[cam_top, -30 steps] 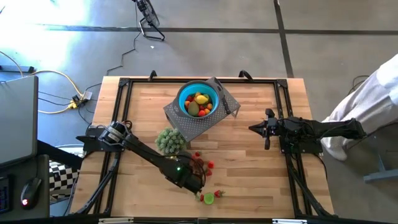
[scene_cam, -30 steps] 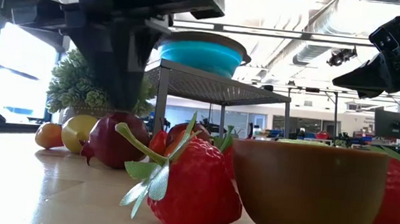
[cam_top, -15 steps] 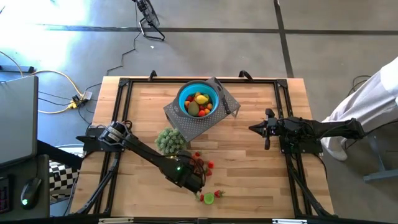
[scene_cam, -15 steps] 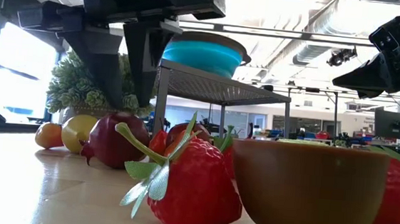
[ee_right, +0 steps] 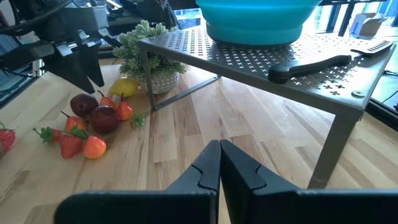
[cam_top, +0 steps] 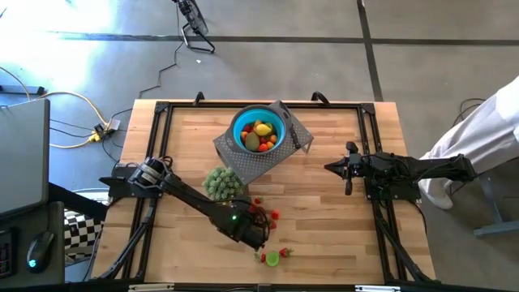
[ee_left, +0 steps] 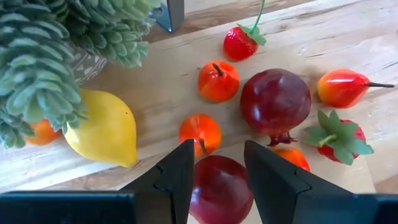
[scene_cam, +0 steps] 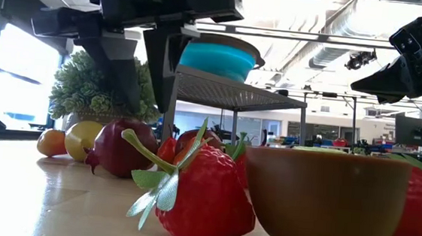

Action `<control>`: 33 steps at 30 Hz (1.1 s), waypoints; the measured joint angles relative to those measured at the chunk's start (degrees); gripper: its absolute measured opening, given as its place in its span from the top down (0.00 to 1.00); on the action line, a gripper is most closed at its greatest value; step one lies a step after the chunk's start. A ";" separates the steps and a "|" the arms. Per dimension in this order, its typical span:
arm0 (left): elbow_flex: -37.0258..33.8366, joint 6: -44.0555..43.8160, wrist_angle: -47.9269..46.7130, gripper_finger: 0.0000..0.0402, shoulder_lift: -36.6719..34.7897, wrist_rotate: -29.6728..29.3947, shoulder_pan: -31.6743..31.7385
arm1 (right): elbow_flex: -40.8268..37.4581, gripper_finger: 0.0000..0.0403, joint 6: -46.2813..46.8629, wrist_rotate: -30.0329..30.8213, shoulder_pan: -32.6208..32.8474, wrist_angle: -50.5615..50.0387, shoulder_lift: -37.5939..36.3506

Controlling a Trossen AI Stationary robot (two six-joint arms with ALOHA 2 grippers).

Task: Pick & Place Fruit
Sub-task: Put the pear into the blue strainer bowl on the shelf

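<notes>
Loose fruit (cam_top: 263, 212) lies on the wooden table in front of the potted plant (cam_top: 223, 183): a lemon (ee_left: 106, 127), a pomegranate (ee_left: 275, 99), strawberries, and small orange and red pieces. More fruit fills the blue bowl (cam_top: 238, 122), which stands on a perforated metal rack (cam_top: 243, 166). My left gripper (ee_left: 219, 149) hangs open above this cluster. Its fingers stand on either side of a dark red fruit (ee_left: 221, 186) and just above it, as the low view (scene_cam: 147, 109) shows. My right gripper (cam_top: 328, 168) hovers shut over the table's right half.
A black-handled slotted spatula lies on the rack beside the bowl. A lime green half fruit (cam_top: 272, 259) and strawberries (scene_cam: 205, 197) sit near the table's near edge. A person in white stands beyond the right edge (cam_top: 478, 130). Bare wood lies between the arms.
My left gripper's fingers showed as one dark mass down at the fruit a second ago. They now stand apart, and the gripper has shifted slightly toward the table's right. The fruit stays where it was.
</notes>
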 joint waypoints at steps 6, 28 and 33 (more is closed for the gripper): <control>-0.02 0.00 0.00 0.66 0.00 0.04 0.00 | 0.00 0.99 0.00 0.00 0.00 0.00 0.00; -2.64 0.01 2.60 0.66 0.02 0.87 -0.09 | 0.00 0.99 0.00 0.00 0.00 0.00 0.00; -2.64 0.02 2.69 0.68 0.02 0.86 -0.09 | 0.00 0.99 0.00 0.00 0.00 0.00 0.00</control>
